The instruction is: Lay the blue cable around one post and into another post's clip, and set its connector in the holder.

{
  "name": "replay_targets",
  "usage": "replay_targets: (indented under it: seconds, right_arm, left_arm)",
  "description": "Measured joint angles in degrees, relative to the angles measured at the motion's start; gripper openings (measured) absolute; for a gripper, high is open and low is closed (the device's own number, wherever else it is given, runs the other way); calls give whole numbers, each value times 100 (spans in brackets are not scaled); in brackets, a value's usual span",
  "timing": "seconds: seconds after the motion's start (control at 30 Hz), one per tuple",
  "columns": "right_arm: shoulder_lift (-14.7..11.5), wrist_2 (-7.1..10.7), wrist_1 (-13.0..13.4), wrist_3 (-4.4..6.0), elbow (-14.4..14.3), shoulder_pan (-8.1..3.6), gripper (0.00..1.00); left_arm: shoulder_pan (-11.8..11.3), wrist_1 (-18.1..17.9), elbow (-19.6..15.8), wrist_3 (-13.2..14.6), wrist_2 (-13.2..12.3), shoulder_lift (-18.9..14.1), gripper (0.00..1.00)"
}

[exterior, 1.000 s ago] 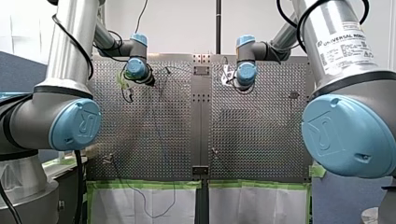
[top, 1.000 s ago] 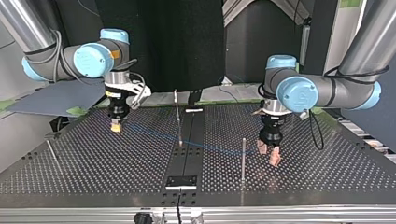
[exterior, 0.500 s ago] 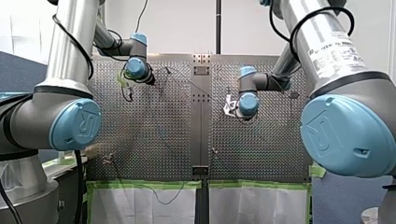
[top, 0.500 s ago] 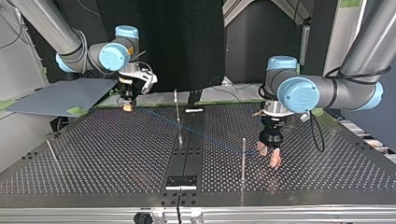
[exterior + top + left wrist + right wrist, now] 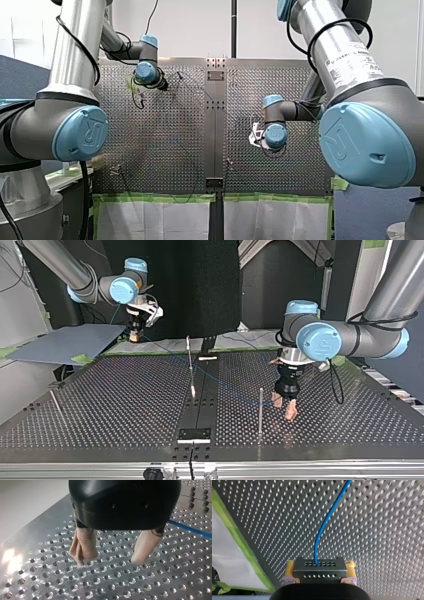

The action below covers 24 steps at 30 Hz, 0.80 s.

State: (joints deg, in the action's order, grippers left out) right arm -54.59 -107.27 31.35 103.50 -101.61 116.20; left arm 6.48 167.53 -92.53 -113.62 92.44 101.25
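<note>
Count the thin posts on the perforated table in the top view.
3. The middle post stands centrally, farthest back; the near post stands beside my left end effector; the side post is at the view's left. More may be hidden.

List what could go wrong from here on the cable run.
1. The left jaws stand open over the table with the blue cable beside them, not between them. Nothing pins it, so it may slide when pulled.
2. The right jaws hold the connector raised well above the table. The cable's span passes the middle post, where it could snag or ride over the top.
</note>
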Motion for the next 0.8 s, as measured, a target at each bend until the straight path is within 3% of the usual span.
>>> replay_targets:
  seconds: [0.33, 0.57, 0.8]
  right_arm:
    - [344, -145, 536, 26, -536, -274, 61]
    - [735, -127, 928, 83, -918, -357, 61]
    - [1159, -107, 1354, 123, -773, -440, 61]
  left_arm:
    - [4, -28, 0, -54, -3, -1, 100]
    - [-9, -42, 0, -91, -35, 1, 100]
    - [-13, -44, -1, -98, -53, 1, 100]
